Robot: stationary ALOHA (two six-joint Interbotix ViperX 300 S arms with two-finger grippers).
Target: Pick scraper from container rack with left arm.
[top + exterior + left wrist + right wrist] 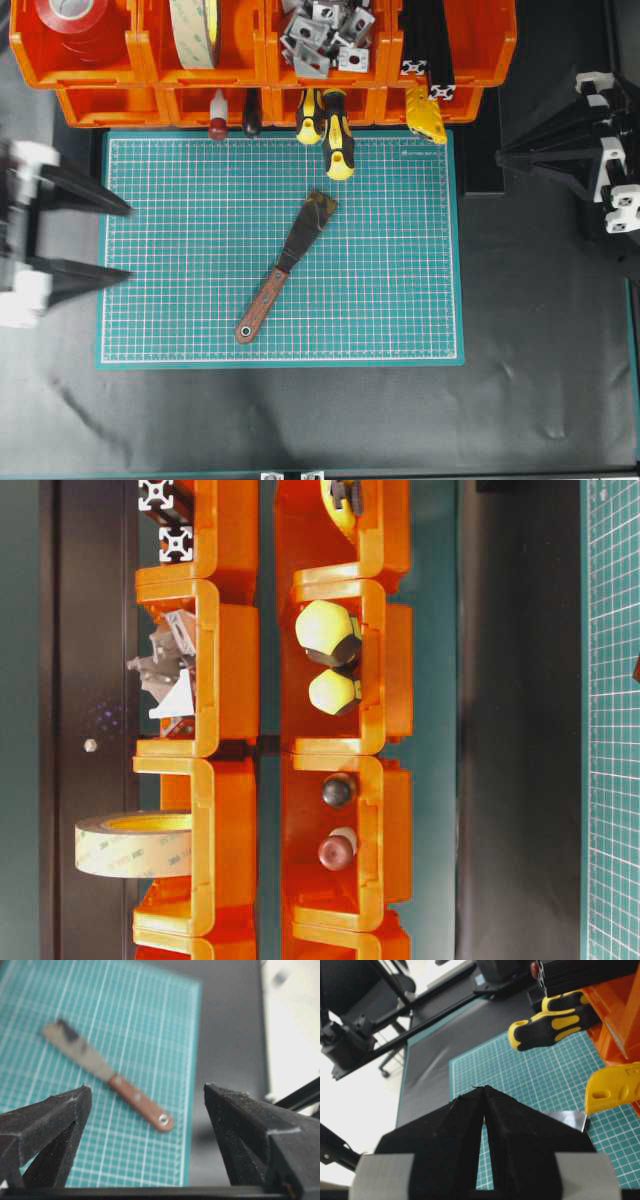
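Green mat (380,300), orange container rack (140,70) holding tape (195,30), brackets (325,35), screwdrivers (335,135)

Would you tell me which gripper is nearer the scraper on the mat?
Left. The left gripper hangs open at the mat's left edge; the right gripper sits beyond the mat's right side, farther from the scraper.

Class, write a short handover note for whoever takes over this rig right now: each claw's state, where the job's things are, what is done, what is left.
Left claw: open, empty, at the mat's left edge.
Right claw: shut, empty, parked at the right.
Scraper: flat on the green mat, out of the container rack, handle toward the near-left corner.
Done: scraper is out of the rack and released.
Left: nothing evident; check it lies where wanted.
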